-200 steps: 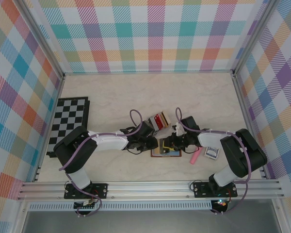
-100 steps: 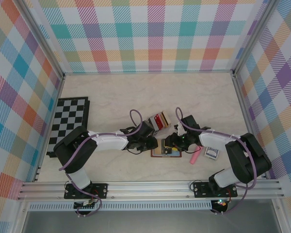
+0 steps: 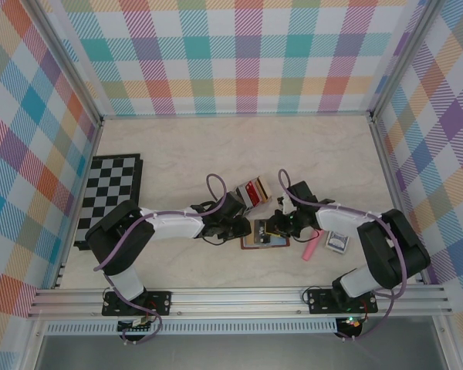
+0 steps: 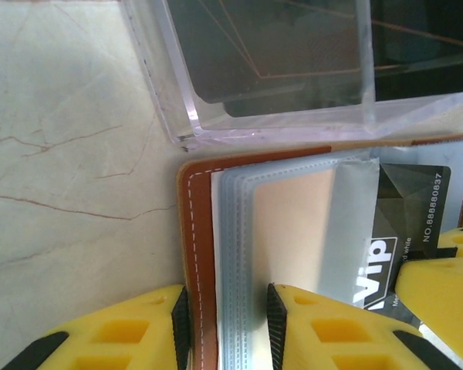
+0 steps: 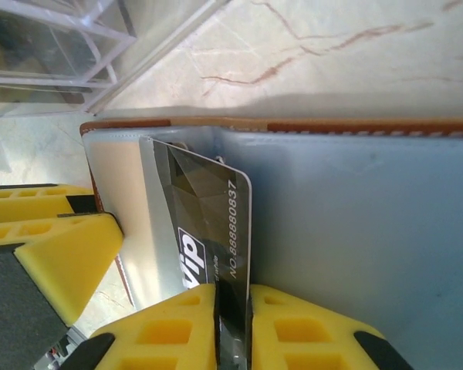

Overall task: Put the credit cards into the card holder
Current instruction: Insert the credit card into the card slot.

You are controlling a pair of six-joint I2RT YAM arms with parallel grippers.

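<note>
Right pincer [image 5: 231, 316] pinches dark card [image 5: 204, 216], half-hidden in card holder [image 5: 370, 223] that left pincer [image 4: 225, 324] clamps.

Stitched brown leather card holder [image 4: 194, 247], glossy black card [image 5: 206, 220], clear plastic rack [image 4: 278, 123]

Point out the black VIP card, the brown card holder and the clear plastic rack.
black VIP card [image 5: 202, 196]: right wrist view, on its dark patterned face.
card holder [image 4: 194, 231]: left wrist view, on its brown stitched leather edge.
clear plastic rack [image 4: 278, 122]: left wrist view, on its near bottom edge.
</note>
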